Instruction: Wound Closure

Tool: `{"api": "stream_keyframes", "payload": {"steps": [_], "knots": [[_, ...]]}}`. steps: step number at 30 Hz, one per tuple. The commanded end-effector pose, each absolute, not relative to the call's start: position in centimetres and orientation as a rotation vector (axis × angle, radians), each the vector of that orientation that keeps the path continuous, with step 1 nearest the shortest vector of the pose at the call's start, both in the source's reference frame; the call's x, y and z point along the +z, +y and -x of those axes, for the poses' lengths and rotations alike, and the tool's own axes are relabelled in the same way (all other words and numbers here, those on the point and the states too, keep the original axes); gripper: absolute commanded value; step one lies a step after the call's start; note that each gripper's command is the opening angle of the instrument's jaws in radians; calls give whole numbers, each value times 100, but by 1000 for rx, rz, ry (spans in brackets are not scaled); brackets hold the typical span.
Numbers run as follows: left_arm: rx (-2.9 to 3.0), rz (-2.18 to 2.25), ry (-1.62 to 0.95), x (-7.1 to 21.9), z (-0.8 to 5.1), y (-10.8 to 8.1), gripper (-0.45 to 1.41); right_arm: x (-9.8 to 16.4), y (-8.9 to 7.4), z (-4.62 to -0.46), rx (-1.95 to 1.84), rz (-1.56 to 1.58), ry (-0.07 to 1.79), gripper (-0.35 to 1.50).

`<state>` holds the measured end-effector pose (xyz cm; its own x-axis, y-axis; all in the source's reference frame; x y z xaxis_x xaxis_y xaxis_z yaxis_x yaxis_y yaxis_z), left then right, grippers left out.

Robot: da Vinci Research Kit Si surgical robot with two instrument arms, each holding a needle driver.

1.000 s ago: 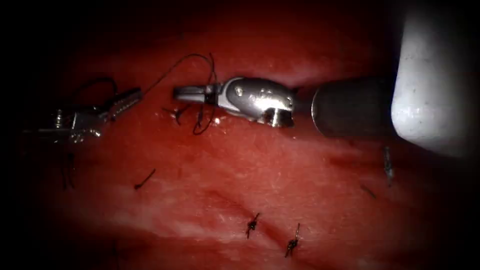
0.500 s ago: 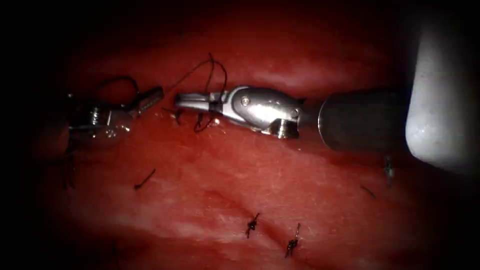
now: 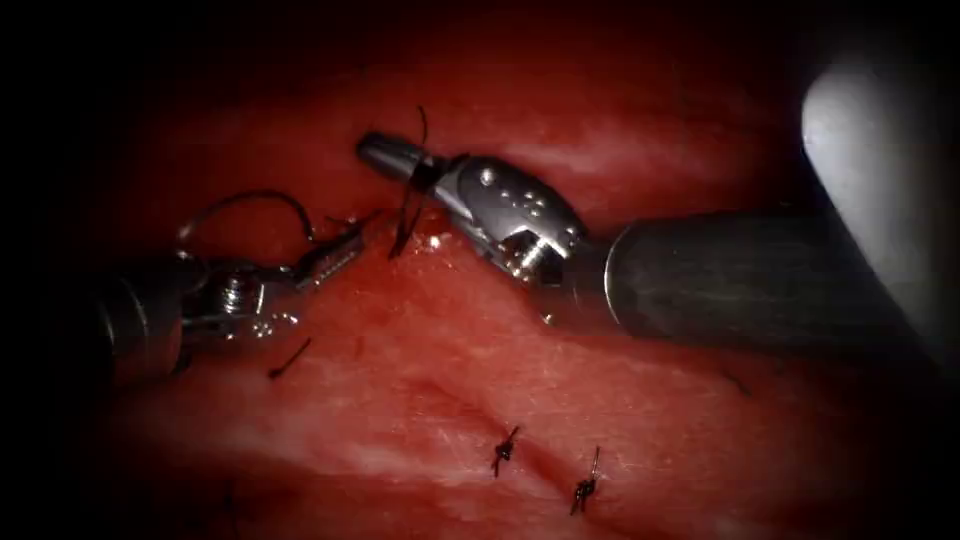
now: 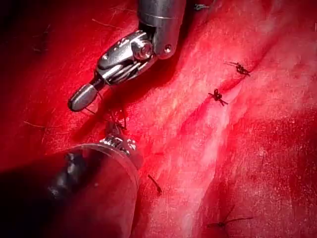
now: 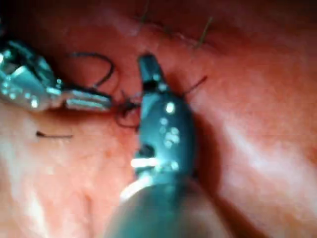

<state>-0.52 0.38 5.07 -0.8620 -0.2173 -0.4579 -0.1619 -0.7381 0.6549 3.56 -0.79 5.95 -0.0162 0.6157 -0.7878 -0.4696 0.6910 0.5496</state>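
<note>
My right tool point(image 3: 385, 155) reaches in from the right over the tissue point(image 3: 620, 400). Its jaws are shut and point up and left, with dark thread point(image 3: 413, 185) looped around them near their base. From there the thread drops to a stitch site point(image 3: 400, 240) in the tissue. My left tool point(image 3: 335, 255) lies just left of that site, its jaws shut on the thread. A dark curved strand point(image 3: 250, 198) arcs above the left tool; I cannot tell whether it is needle or thread. The right wrist view shows the right tool point(image 5: 148, 69) beside the left tool point(image 5: 84, 101).
Two tied knots point(image 3: 505, 450) point(image 3: 583, 490) sit on the cut lower down, also seen in the left wrist view as knots point(image 4: 217, 96) point(image 4: 240, 68). A loose cut end of thread point(image 3: 290, 358) lies below the left tool. The tissue is red and pink.
The left tool has moved right and down toward the stitch site, slackening the thread. The right tool's jaws have tilted up and left, and the loop has bunched near their base.
</note>
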Motion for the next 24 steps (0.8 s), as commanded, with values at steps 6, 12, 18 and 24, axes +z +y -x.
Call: {"api": "stream_keyframes", "payload": {"steps": [6,12,18,24], "knots": [[-2783,-832,-1118,511,64,44,-45,598,-94,-357,1131,-123,1100,37],[-2782,-834,-1117,510,61,44,-45,596,-98,-355,1242,-68,1031,99],[-2781,-837,-1115,510,59,45,-45,604,-99,-356,1341,-63,1002,98],[-2782,-836,-1115,510,60,45,-45,629,-87,-355,1434,-97,1006,89]]}}
